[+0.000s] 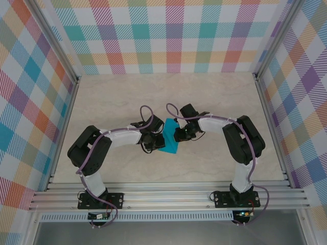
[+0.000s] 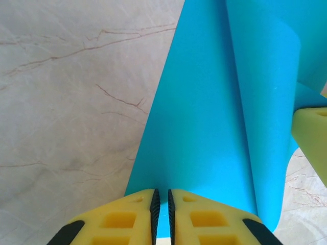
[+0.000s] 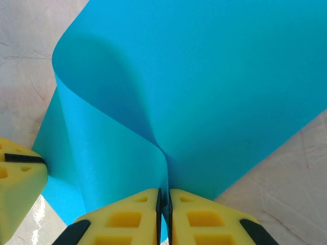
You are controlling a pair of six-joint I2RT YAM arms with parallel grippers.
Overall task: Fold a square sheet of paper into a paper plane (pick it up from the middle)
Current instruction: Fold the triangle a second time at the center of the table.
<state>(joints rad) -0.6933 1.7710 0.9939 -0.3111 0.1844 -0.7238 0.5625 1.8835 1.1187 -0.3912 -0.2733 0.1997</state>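
The square sheet of paper (image 1: 168, 145) is teal-blue and lies bent between my two grippers on the middle of the table. In the right wrist view the sheet (image 3: 204, 92) curls into a fold that runs down into my right gripper (image 3: 164, 196), which is shut on it. In the left wrist view the sheet (image 2: 214, 112) spreads away from my left gripper (image 2: 161, 196). Its jaws stand a narrow slit apart, with the paper's near edge showing in the gap. From above, the left gripper (image 1: 155, 140) and right gripper (image 1: 177, 133) face each other across the sheet.
The marble-look table top (image 1: 168, 97) stretches behind and to both sides of the arms. Checked walls (image 1: 168, 35) close it in at the back and sides. A metal rail (image 1: 168, 196) runs along the near edge, by the arm bases.
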